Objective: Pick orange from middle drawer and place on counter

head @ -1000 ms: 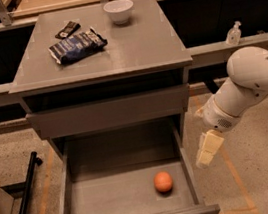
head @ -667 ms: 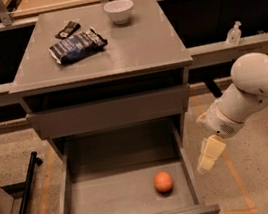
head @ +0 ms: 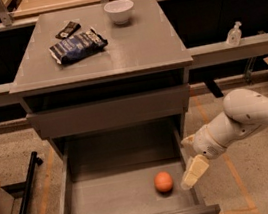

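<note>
Jaw opening cannot be told from this view, and nothing is held. The gripper (head: pixel 194 170) hangs at the right wall of the open drawer (head: pixel 114 203), below the front-right corner of the tabletop (head: pixel 134 43), just beside the orange (head: pixel 163 182) but apart from it. Compared with a second ago, the gripper has shifted left and down, from outside the drawer's right side to over its right wall, and the arm (head: pixel 257 115) has followed. The orange has not moved; it rests on the drawer bottom, right of centre and toward the front. This indicates the approach phase is nearly finished and the grasp has not begun. The next move likely calls for a further short travel left and a descent, so that the jaws straddle the fruit. Caution: the orange is round and smooth and may roll if touched on one side, and the drawer's right wall lies close to the gripper. On the tabletop, a bowl (head: pixel 119 11) stands at the far edge and a bag (head: pixel 77 45) lies toward the left edge. The front-right area is bare and suits placement.
</note>
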Controlling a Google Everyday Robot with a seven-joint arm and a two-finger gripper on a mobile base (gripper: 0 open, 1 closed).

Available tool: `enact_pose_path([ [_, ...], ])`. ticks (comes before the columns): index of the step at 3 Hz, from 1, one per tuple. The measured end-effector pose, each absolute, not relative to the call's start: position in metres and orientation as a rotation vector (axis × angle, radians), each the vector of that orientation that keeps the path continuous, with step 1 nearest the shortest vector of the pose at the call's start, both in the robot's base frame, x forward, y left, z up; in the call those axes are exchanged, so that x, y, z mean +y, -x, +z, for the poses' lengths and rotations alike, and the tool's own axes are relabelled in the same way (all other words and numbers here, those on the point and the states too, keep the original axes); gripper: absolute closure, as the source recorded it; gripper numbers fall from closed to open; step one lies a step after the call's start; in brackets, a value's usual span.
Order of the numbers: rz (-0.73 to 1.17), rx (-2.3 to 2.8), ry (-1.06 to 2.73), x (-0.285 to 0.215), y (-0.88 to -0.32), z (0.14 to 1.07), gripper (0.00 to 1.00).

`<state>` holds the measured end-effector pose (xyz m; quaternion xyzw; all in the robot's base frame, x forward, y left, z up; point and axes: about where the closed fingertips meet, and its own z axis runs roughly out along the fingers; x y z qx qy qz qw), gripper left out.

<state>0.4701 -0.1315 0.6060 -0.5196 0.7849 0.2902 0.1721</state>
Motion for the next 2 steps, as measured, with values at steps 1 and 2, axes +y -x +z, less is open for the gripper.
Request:
enact_pose_path([
  [1, 0.968, 2.164, 1.408, -0.095, -0.488, 0.573, 0.0],
  [2, 1.004, 2.172, 1.395, -0.092, -0.484, 0.561, 0.0],
])
